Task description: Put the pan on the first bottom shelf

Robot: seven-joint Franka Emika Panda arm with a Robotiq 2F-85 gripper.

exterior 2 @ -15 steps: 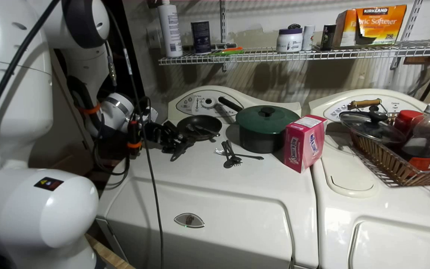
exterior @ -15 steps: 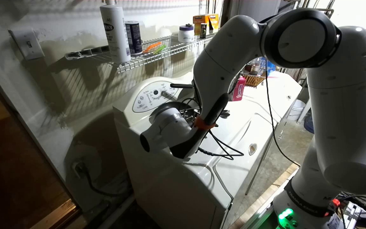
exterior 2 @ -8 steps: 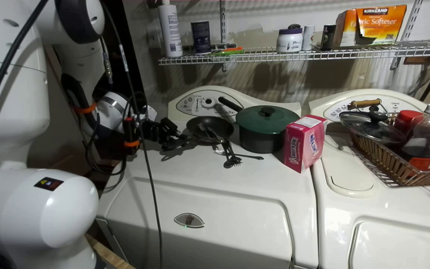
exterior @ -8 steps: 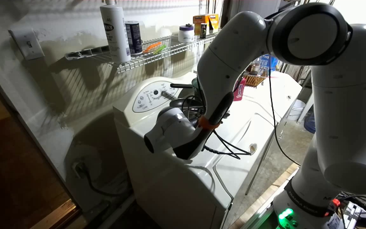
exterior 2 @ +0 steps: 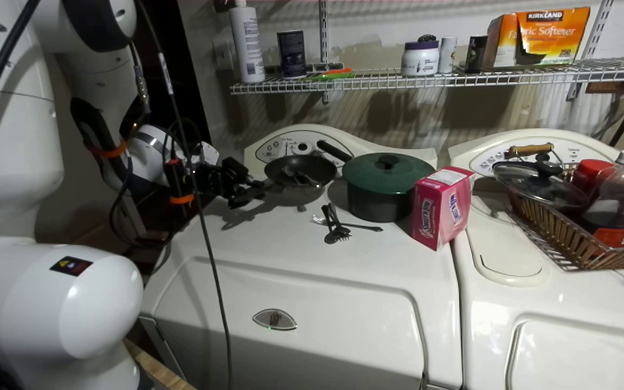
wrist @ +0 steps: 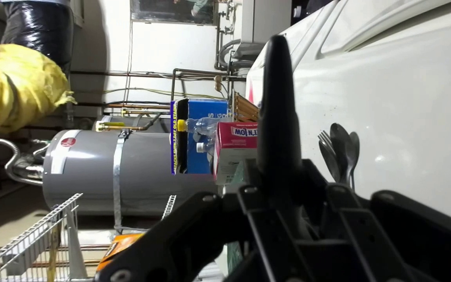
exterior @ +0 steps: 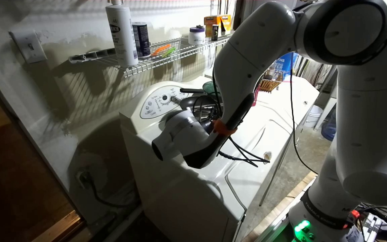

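Pan in tool, indistinct object inside

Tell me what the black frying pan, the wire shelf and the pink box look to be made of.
The black frying pan looks like dark-coated metal, going by its thin rim and soft sheen; which metal, I can't tell. The wire shelf seems to be white-coated metal, from its thin, evenly spaced rods. The pink box is probably smooth printed cardboard: flat panels, sharp edges, lettering.
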